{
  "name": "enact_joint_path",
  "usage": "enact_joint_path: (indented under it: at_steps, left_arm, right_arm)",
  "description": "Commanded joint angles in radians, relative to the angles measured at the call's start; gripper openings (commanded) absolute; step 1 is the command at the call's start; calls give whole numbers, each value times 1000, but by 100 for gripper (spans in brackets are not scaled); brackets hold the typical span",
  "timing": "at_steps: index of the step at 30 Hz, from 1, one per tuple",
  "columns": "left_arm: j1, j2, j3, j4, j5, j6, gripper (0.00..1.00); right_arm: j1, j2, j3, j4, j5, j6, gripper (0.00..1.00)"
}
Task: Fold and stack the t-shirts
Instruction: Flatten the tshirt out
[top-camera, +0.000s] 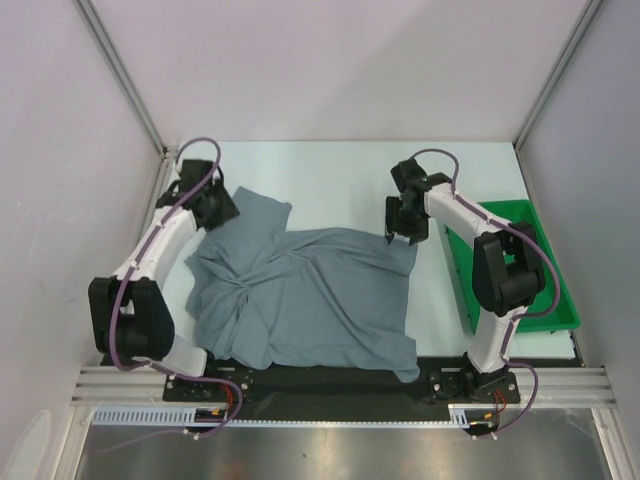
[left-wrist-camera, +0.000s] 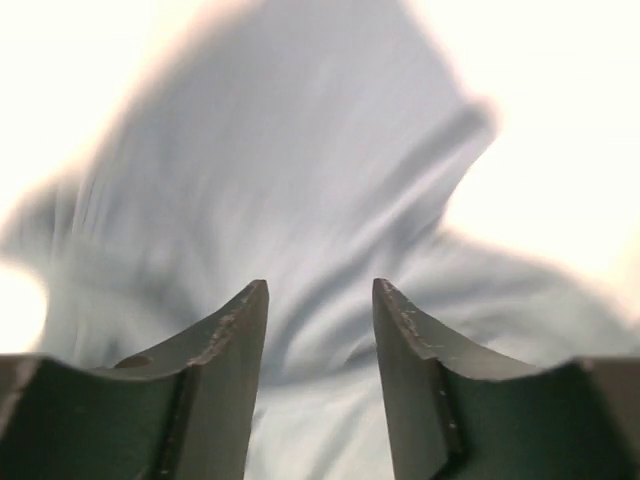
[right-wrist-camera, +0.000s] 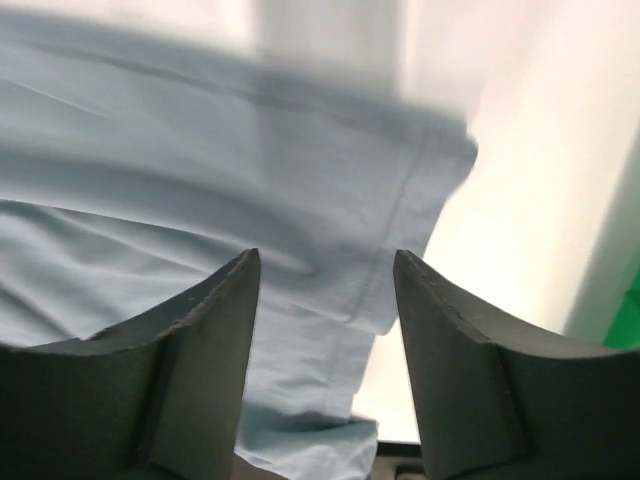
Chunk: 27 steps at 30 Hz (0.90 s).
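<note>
The left gripper (top-camera: 214, 207) is hanging over the far left corner of the slate-grey t-shirt (top-camera: 310, 295). Its fingers (left-wrist-camera: 235, 330) are standing parted with nothing pinched, and the cloth below is showing blurred in its wrist view. The t-shirt is lying rumpled across the middle of the white table (top-camera: 330, 170), reaching the near edge. The right gripper (top-camera: 404, 230) is sitting at the shirt's far right corner, fingers likewise apart above the hem. A green tray (top-camera: 512, 208) is lying just beyond it.

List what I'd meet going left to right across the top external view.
First the left arm → left pincer at the shirt's far-left corner → t-shirt → right pincer at its far-right corner → green tray.
</note>
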Motion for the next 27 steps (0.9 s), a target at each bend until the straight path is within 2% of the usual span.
enact_joint_path:
  at_steps: [1,3,8,14,18,27]
  left_arm:
    - [9,129,168,269,15,148,54]
    - [11,209,230,320,26,225,55]
    - [54,489,529,294,107,346,53]
    - [95,759,868,152,206,409,49]
    - [100,813,872,159,204,431,45]
    - [106,864,815,158,287,443,45]
  right_arm:
    - [-16,13,105,-44,8,-24,63]
    - [-37,39,142,-59,0,-27,64]
    - [-62,59,246,-88,-8,-44,65]
    - [-67,19,225,-90,-21,-44,65]
    - [-79,-2,185,-84,-27,-48,65]
    - [-105,-37,136,-67,-37,-48,65]
